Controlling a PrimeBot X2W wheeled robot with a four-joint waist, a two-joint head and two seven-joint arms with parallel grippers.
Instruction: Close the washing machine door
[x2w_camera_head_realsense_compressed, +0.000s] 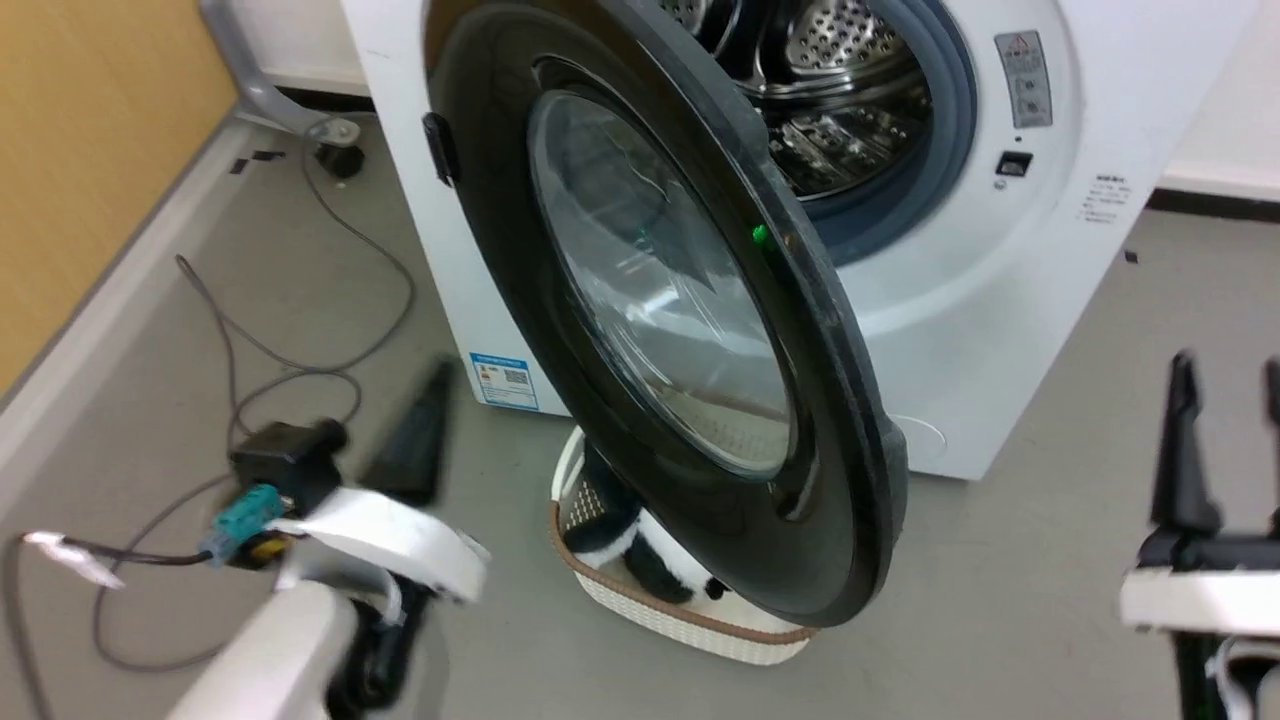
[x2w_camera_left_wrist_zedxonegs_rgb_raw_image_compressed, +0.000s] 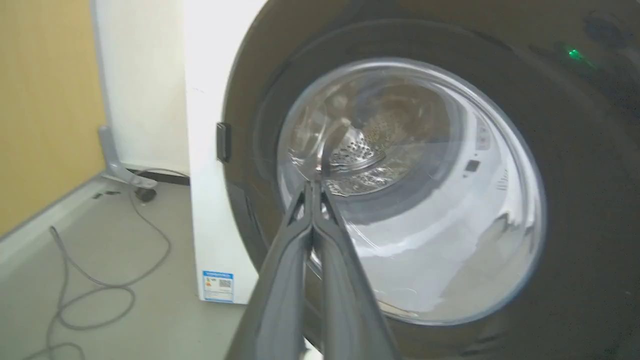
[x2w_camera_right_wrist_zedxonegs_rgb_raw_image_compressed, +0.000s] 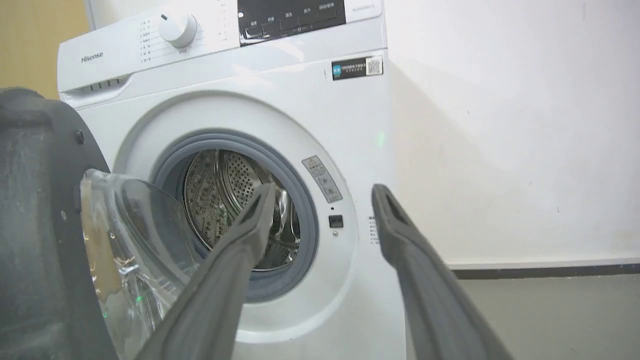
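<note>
The washing machine (x2w_camera_head_realsense_compressed: 1000, 300) stands white against the wall, its steel drum (x2w_camera_head_realsense_compressed: 840, 90) exposed. The washing machine door (x2w_camera_head_realsense_compressed: 660, 300), a glossy black disc with a clear glass bowl, swings partly open toward me on its left-side hinge. My left gripper (x2w_camera_head_realsense_compressed: 430, 385) is shut and blurred at the lower left, short of the door's outer face; in the left wrist view its fingertips (x2w_camera_left_wrist_zedxonegs_rgb_raw_image_compressed: 314, 187) point at the glass window (x2w_camera_left_wrist_zedxonegs_rgb_raw_image_compressed: 410, 190). My right gripper (x2w_camera_head_realsense_compressed: 1225, 375) stands open and empty at the lower right. The right wrist view shows the machine front (x2w_camera_right_wrist_zedxonegs_rgb_raw_image_compressed: 320, 110) and the door's inner side (x2w_camera_right_wrist_zedxonegs_rgb_raw_image_compressed: 45, 225).
A cream basket (x2w_camera_head_realsense_compressed: 680, 610) with a black-and-white soft item sits on the floor under the door. Grey cables (x2w_camera_head_realsense_compressed: 250, 350) loop over the floor at left, beside a yellow wall (x2w_camera_head_realsense_compressed: 80, 150). Bare grey floor (x2w_camera_head_realsense_compressed: 1000, 600) lies to the right.
</note>
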